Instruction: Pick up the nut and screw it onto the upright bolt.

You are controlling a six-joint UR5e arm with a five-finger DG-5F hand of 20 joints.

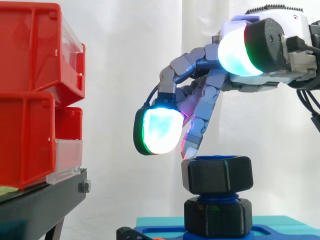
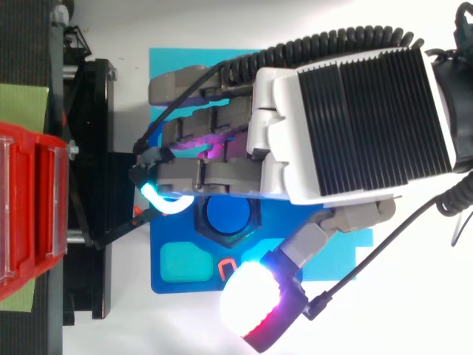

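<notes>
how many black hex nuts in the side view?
2, both on the blue bolt: upper nut just under the hand, lower nut beneath it at the blue base. The hand may hide others.

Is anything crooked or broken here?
Nothing stands out. The nut sits about level on the blue bolt, above a second nut, and the hand hovers over it with one fingertip at its top edge.
</notes>
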